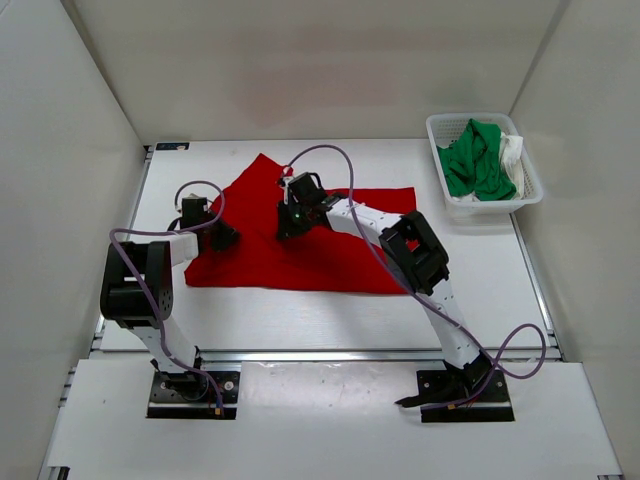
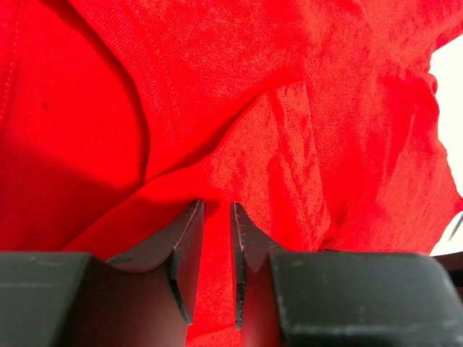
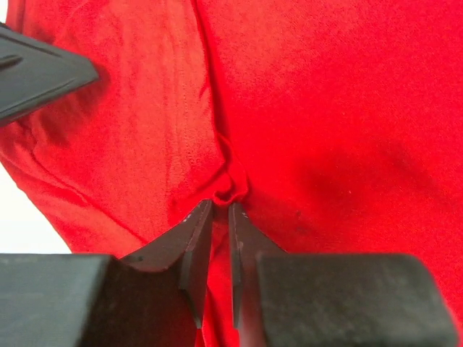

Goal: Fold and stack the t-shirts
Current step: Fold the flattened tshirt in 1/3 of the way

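You are early in the job: no finished fold shows and nothing is stacked. The bright red cloth t-shirt (image 1: 320, 255) lies spread and somewhat skewed in the middle of the white table (image 1: 500, 290), with one corner peaking toward the back. The green cloth t-shirt (image 1: 475, 160) and the white cloth t-shirt (image 1: 512, 152) sit crumpled in the white plastic mesh basket (image 1: 441, 126) at the far right corner, so two more await you.

Your left end effector (image 2: 217, 210) pinches a fold at the red shirt's left side. Your right end effector (image 3: 221, 207) is nearly pressed together on a small pucker of red cloth near the shirt's upper middle.

The shirt's left edge sits near the table's left edge and the side wall, so you have little slack there. Bare table lies in front of the shirt and to its right, and the basket is well apart.
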Controlling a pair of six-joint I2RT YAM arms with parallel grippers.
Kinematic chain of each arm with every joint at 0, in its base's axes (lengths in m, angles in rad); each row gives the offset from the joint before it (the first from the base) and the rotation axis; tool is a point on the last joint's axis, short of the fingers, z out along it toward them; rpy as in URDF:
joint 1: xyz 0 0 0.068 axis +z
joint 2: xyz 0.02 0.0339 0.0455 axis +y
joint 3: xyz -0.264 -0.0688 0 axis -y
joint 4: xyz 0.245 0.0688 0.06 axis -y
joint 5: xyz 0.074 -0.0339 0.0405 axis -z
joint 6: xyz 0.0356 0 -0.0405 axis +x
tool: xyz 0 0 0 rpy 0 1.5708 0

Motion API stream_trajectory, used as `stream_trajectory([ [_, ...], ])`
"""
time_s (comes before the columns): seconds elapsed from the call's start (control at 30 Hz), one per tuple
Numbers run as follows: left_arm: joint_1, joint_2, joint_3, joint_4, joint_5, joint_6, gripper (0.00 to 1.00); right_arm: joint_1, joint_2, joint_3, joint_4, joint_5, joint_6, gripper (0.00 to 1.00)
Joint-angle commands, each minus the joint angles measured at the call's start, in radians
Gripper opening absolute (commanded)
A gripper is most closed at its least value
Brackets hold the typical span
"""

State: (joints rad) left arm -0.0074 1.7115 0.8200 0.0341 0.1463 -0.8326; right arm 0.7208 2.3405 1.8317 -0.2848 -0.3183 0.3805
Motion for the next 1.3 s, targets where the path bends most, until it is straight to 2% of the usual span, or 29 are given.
stream_trajectory([
  [0.0, 0.006, -0.012, 0.018, 0.010, -0.025, 0.015, 0.31, 0.009, -0.018, 0.017, -0.002, 0.045, -0.009, 0.13],
  [0.1, 0.046, -0.010, 0.010, 0.007, -0.027, 0.013, 0.32, 0.012, -0.047, -0.008, -0.001, 0.073, -0.014, 0.06],
  [0.37, 0.093, -0.013, -0.008, -0.002, -0.024, -0.003, 0.31, -0.024, -0.135, -0.156, 0.068, 0.076, 0.024, 0.05],
  [0.63, 0.101, -0.019, -0.007, -0.003, -0.033, -0.002, 0.30, -0.052, -0.196, -0.232, 0.145, 0.029, 0.052, 0.05],
  [0.7, 0.093, -0.050, -0.021, 0.015, -0.025, -0.014, 0.30, -0.058, -0.210, -0.247, 0.176, -0.001, 0.057, 0.05],
  [0.8, 0.043, -0.105, -0.007, 0.013, -0.091, 0.019, 0.32, -0.072, -0.187, -0.201, 0.162, -0.047, 0.067, 0.04],
  [0.87, -0.026, -0.122, 0.004, -0.013, -0.117, 0.052, 0.32, -0.069, -0.185, -0.178, 0.136, -0.036, 0.060, 0.04],
  [1.07, -0.134, -0.109, 0.005, 0.012, -0.120, 0.059, 0.33, -0.066, -0.228, -0.230, 0.156, -0.005, 0.075, 0.05],
  [1.27, -0.073, -0.017, -0.008, 0.021, -0.084, 0.006, 0.31, -0.080, -0.250, -0.282, 0.127, 0.061, 0.098, 0.05],
])
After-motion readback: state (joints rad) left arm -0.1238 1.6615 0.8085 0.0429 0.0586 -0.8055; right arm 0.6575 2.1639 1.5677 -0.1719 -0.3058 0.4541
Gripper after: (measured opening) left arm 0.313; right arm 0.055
